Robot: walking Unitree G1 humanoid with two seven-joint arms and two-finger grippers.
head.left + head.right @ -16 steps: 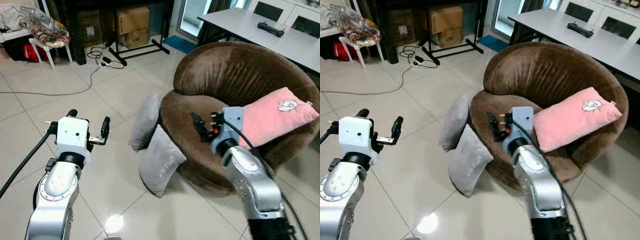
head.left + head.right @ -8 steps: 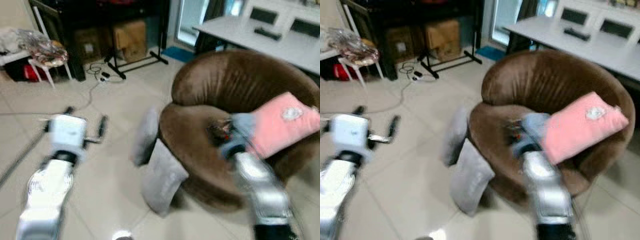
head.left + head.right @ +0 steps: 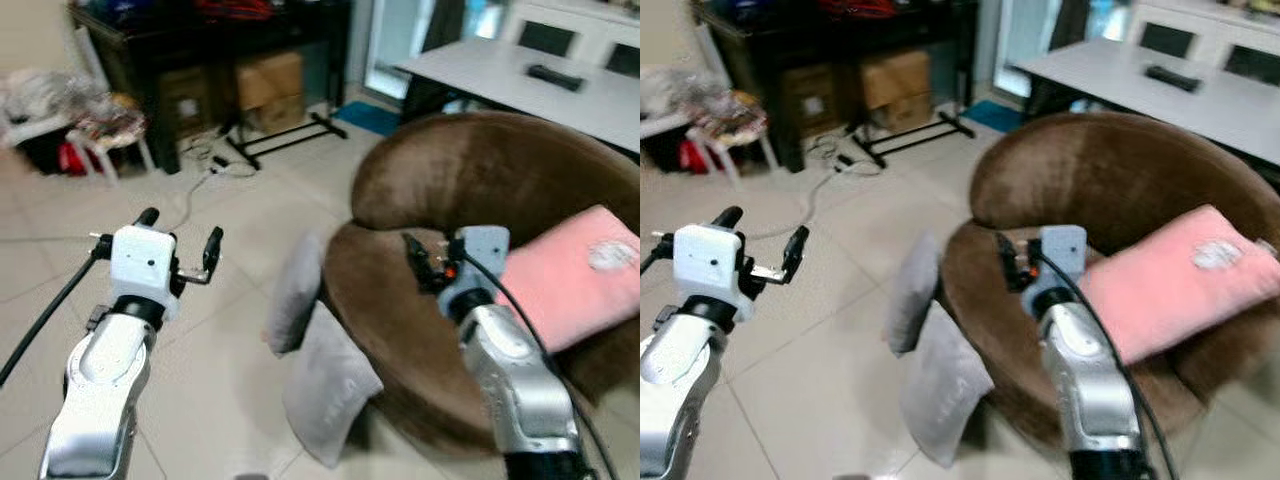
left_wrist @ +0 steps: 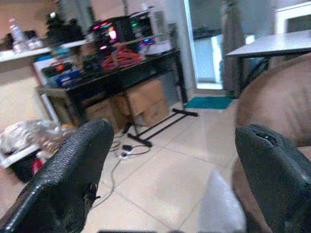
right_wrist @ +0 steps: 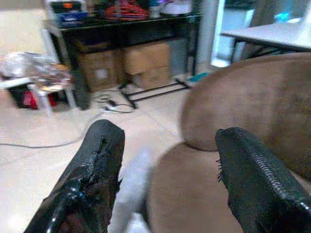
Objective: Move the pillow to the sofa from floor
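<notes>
The tiled floor [image 3: 230, 380] carries two grey pillows [image 3: 330, 395], both propped against the front of the round brown sofa [image 3: 480, 190], low between the left gripper [image 3: 180, 245] and the right gripper [image 3: 425, 262]. The sofa stands on the same floor and bears a pink pillow [image 3: 570, 275] on its seat, just beyond the right gripper. Farther off from the left gripper a cable [image 3: 205, 180] trails over the tiles toward cardboard boxes [image 3: 265, 85] under a dark table.

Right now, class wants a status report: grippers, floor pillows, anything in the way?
Left gripper open, empty, above floor. Right gripper open, empty, over sofa seat. Two grey pillows on floor against sofa front. Pink pillow already on seat; nothing blocking.
</notes>
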